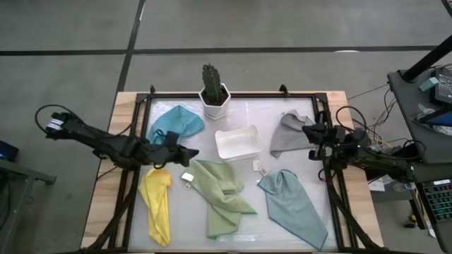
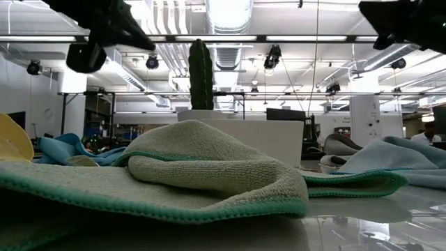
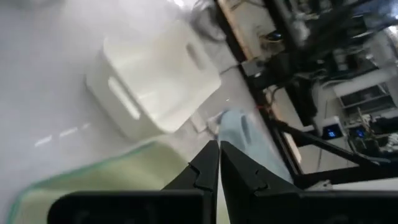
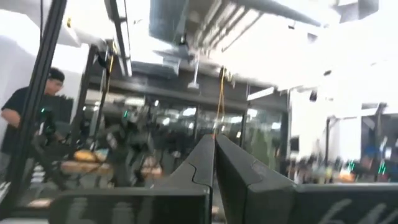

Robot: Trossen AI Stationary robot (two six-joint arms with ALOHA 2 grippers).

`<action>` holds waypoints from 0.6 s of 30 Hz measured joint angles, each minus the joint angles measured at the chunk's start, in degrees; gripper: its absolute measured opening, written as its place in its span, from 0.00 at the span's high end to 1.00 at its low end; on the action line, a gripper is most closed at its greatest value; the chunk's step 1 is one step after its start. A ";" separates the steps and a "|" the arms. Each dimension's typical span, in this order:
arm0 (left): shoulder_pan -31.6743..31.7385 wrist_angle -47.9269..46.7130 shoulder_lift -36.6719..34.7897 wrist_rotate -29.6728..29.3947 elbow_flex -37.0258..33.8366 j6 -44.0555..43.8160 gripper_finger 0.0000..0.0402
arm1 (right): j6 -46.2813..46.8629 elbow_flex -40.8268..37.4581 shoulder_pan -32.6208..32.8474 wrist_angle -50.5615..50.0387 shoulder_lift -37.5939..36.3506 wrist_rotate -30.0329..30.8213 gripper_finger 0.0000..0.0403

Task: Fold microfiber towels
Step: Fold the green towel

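Around the white tray [image 1: 237,142] lie five towels: blue towel [image 1: 176,123], grey towel [image 1: 288,134], olive towel [image 1: 220,194], teal towel [image 1: 293,204], yellow towel [image 1: 156,201]. The left end effector [image 1: 189,152], fingers together and empty, hovers just left of the tray; the right end effector [image 1: 309,131], likewise closed, hovers right of it, over the grey towel.

Both arms are held raised and stretched inward from opposite sides; the left gripper [image 1: 189,152] is pressed shut, fingers [image 3: 208,167] touching; the right gripper [image 1: 308,131] is likewise clamped, nothing held.
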 joint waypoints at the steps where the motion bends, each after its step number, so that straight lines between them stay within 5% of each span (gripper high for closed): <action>1: -0.14 -0.59 1.08 0.41 0.00 -1.74 1.00 | -0.14 0.00 0.00 1.09 0.00 0.00 0.98; 12: -0.26 -4.96 13.55 16.80 0.97 -14.62 1.00 | -0.81 0.00 0.00 2.68 0.00 -0.02 0.98; 18: -0.19 -17.63 15.53 20.75 2.52 -18.94 1.00 | -0.95 0.00 0.00 2.08 0.00 -0.04 0.98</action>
